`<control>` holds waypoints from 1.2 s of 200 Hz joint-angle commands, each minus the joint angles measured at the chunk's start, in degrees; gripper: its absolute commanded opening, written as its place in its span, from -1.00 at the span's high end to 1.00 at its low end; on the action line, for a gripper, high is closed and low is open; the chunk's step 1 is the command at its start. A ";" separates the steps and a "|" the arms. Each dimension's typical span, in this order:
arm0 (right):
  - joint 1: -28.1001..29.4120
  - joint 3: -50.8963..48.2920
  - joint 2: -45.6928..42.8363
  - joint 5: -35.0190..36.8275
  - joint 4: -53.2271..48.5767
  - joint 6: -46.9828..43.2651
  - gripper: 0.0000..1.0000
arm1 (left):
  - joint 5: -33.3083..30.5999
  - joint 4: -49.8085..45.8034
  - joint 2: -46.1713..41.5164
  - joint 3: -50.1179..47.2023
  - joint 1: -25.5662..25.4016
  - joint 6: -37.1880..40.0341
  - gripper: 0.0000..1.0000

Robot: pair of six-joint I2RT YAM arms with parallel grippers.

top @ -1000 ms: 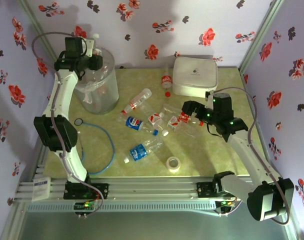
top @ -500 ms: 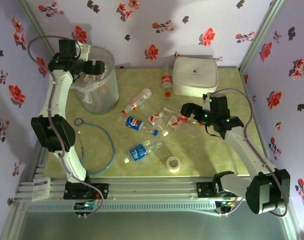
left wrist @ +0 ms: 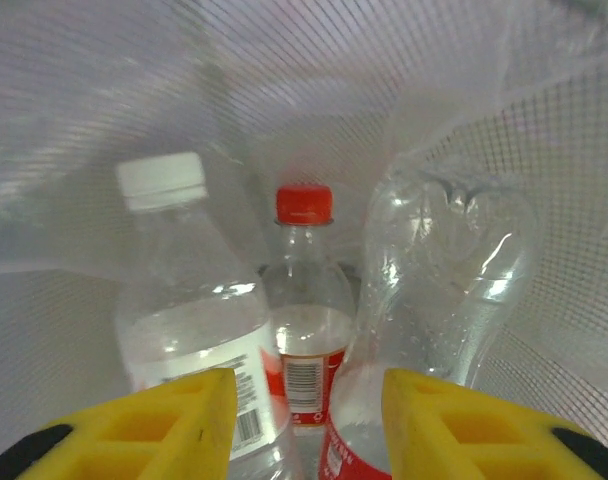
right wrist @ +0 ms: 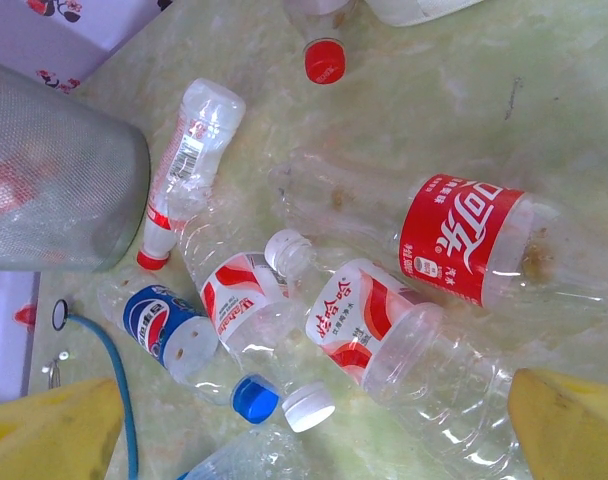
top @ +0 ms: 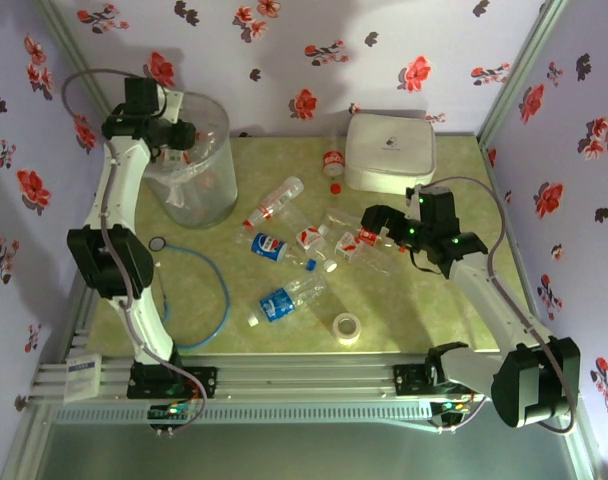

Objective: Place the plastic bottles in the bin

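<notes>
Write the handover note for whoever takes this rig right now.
Left gripper: at the bin, jaws apart, nothing held.
Right gripper: wide open, empty, above the bottles lying mid-table.
Done: three bottles show inside the bin.
Left: the mid-table bottles, plus one bottle beside the white box.

Left gripper [left wrist: 309, 415] has dropped the white-capped bottle [left wrist: 189, 320], which now stands in the bin [top: 212, 200]. Its jaws are apart and empty, and it pulls back slightly left. Right arm [top: 484, 290] wrist stays still.
</notes>
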 commanded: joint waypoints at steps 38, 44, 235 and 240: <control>-0.35 -0.72 0.19 0.48 1.16 1.17 -0.99 | 2.53 -5.09 7.68 -3.02 -1.25 4.16 0.23; -0.33 -0.72 0.33 0.50 1.17 1.20 -0.99 | 3.38 -5.32 8.30 -3.79 -1.21 4.66 0.24; -1.74 8.06 5.46 14.34 -9.57 -6.18 -0.99 | 7.28 -13.52 2.91 10.25 -3.11 3.21 -0.60; -1.78 8.42 5.83 14.40 -9.63 -6.33 -0.99 | 6.82 -14.13 2.65 11.09 -3.35 3.29 -0.63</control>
